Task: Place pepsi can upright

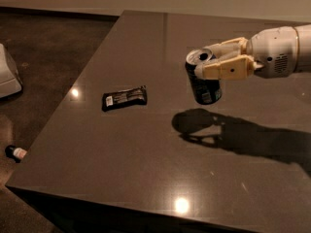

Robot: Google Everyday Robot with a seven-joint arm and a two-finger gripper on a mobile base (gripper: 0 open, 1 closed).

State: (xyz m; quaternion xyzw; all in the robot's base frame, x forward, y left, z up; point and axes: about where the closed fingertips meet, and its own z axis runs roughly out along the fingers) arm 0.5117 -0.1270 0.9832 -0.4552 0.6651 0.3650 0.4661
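Note:
The pepsi can is dark blue with a silver pull-tab top. It hangs in the air above the dark table, nearly upright with its top tilted a little to the left. My gripper comes in from the right on a white arm and is shut on the can's upper part, one cream finger across its front. The can's shadow lies on the table just below it.
A flat black snack wrapper lies on the table to the left of the can. On the floor at the left are a white object and a small bottle. The table's front edge runs along the bottom.

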